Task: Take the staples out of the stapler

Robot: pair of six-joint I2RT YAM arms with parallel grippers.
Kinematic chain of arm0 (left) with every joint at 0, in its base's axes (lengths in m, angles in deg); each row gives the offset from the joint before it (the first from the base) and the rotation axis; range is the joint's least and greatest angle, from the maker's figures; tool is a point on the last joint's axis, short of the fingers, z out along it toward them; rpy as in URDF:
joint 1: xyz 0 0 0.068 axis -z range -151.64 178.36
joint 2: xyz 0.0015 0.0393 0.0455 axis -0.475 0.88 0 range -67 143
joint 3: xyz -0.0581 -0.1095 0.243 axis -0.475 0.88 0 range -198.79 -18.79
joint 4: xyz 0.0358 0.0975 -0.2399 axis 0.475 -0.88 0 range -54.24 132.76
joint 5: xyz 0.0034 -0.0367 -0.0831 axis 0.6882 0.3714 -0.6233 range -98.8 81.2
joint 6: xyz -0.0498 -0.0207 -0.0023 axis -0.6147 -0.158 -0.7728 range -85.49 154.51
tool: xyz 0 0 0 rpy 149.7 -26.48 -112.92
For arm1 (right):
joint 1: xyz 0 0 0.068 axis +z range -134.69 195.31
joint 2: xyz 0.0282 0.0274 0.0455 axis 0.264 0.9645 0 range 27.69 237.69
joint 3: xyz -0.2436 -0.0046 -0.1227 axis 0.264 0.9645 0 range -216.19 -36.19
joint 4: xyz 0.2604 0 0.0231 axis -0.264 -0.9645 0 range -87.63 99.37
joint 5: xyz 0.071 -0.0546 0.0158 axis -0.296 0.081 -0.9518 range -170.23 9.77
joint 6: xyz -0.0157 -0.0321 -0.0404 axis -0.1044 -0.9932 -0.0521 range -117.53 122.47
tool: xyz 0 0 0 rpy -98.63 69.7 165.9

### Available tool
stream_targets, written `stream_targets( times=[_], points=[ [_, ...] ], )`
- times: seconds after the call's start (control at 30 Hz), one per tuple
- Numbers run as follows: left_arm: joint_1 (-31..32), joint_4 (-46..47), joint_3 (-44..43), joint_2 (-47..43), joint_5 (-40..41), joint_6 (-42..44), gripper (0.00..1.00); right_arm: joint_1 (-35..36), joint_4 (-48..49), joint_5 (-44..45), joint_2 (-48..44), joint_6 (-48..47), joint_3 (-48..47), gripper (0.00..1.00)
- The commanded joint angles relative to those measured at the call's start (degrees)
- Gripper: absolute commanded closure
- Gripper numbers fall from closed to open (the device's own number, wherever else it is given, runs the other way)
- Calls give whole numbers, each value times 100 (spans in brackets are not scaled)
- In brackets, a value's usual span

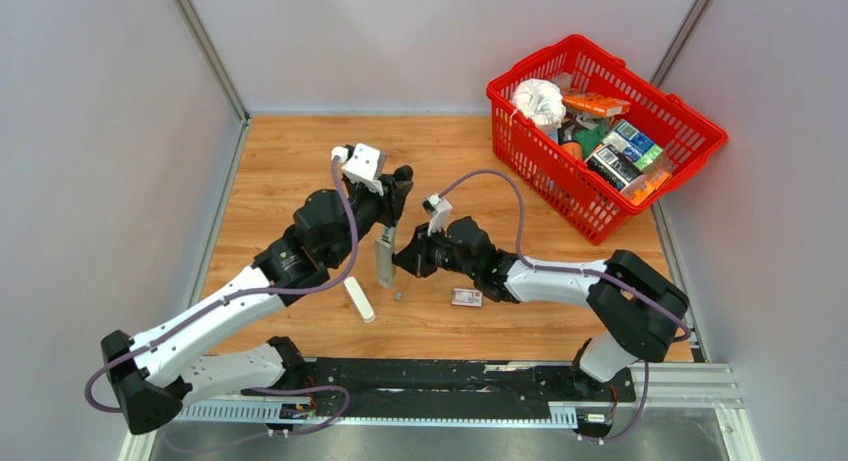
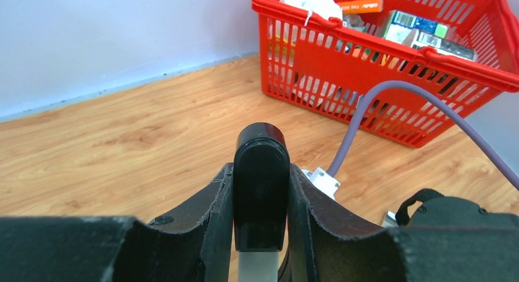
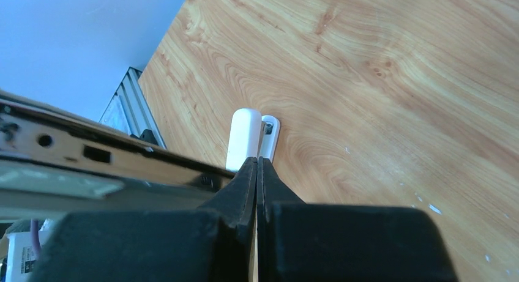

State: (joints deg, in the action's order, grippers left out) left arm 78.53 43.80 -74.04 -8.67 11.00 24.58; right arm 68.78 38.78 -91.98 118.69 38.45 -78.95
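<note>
The stapler is swung open. Its grey metal arm [image 1: 384,263] hangs nearly upright above the table, and a separate white stapler [image 1: 360,301] lies flat on the table. My left gripper [image 1: 390,221] is shut on the arm's black top end [image 2: 261,184], which sits between both fingers. My right gripper [image 1: 403,262] is shut, with its tips against the right side of the metal arm [image 3: 92,166]. Nothing shows between its fingers [image 3: 245,190]. The white stapler [image 3: 243,138] lies beyond its tips. A tiny grey bit [image 1: 398,295], possibly staples, lies on the wood below the arm.
A small red-and-white flat box [image 1: 466,298] lies on the table under my right forearm. A red basket [image 1: 700,141] full of packages stands at the back right, also in the left wrist view [image 2: 343,104]. Grey walls close in the wooden table on three sides.
</note>
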Motion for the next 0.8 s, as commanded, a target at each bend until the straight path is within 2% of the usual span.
stream_targets(
  times=[0.0,0.37,0.57,0.73,0.77],
  points=[
    [-7,187,-338,-584,-45,18,100,-3,-539,347,-547,-188,-250,100],
    [-16,-315,-198,-1306,60,-9,100,5,-2447,1631,-1839,-760,-531,97],
    [-7,-315,-171,-1534,16,-44,100,-4,-3089,1588,-2236,-751,-505,98],
    [-8,-245,-171,-1675,-72,-114,100,5,-3099,1263,-2315,-392,-321,98],
    [-7,-236,-197,-1667,-81,-114,100,14,-3029,984,-2306,-312,-277,99]
  ],
)
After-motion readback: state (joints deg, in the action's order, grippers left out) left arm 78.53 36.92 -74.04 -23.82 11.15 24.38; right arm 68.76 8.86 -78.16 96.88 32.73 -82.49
